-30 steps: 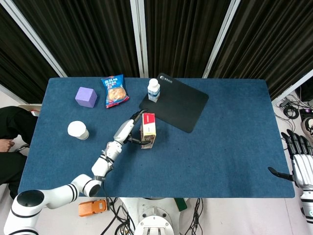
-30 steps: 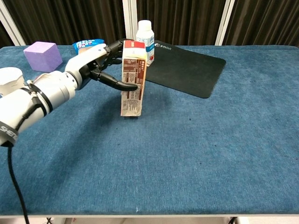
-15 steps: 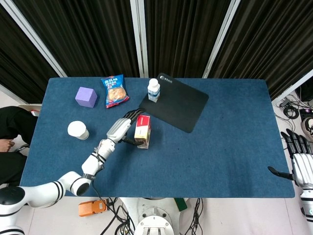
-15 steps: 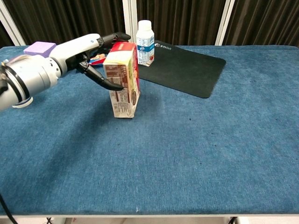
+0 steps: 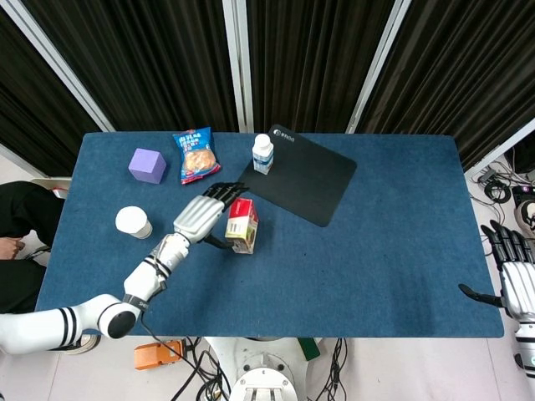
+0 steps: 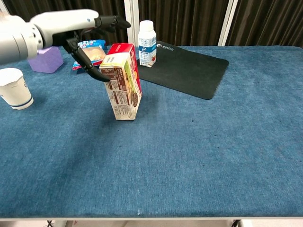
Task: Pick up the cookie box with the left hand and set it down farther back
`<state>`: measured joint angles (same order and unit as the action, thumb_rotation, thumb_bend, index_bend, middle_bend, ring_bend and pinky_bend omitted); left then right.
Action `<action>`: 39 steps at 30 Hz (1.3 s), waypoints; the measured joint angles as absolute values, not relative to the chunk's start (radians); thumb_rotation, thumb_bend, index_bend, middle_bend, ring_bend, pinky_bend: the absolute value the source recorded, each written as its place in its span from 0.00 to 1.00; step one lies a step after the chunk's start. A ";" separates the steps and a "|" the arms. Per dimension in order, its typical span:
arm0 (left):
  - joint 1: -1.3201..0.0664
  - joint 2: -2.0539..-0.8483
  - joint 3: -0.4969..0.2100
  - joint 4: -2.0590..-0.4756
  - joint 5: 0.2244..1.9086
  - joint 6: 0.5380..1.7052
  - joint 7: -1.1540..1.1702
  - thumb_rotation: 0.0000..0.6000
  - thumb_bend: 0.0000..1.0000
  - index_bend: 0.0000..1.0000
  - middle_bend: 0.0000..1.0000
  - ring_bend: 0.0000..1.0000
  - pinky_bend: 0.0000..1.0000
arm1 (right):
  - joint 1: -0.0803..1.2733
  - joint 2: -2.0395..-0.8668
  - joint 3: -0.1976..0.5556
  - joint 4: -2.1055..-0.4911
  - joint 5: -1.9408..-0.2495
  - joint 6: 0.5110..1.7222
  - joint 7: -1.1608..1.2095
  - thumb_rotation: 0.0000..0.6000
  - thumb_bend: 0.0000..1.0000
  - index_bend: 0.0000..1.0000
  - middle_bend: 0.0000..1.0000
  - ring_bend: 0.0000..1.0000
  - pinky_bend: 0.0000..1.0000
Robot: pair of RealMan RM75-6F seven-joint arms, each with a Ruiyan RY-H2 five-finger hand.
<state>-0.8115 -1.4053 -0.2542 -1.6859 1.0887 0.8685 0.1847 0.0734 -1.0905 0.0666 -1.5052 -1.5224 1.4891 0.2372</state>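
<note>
One upright box (image 6: pixel 123 81), just short of the mat (image 6: pixel 184 68), probably light, stiff card, best held at its sides; left hand (image 6: pixel 87 35) spread beside it, empty.

Cookie box (image 6: pixel 123 81): red top, yellow-green side, brown print w/ dark cookie pics. Left hand (image 6: pixel 80 29): white shell, black fingers (image 6: pixel 115 21). Right hand (image 5: pixel 512 280): white w/ black fingers too. Table (image 6: pixel 199 156): blue cloth. Mat (image 6: pixel 185 69): black, small white logo. Bottle (image 6: pixel 147 43): white, blue-red label. Snack bag (image 5: pixel 196 154): blue w/ tan cookie pic. Cube (image 5: pixel 147 165): purple. Cup (image 6: pixel 14 88): white, faint blue print. Curtains (image 5: pixel 318 58): black, grey-white posts.
</note>
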 measured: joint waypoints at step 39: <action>-1.143 -1.382 -0.229 -1.788 0.373 0.945 0.621 1.00 0.05 0.38 0.44 0.40 0.55 | 0.075 -1.107 0.066 -1.449 -1.506 1.469 0.291 1.00 0.00 0.00 0.00 0.00 0.00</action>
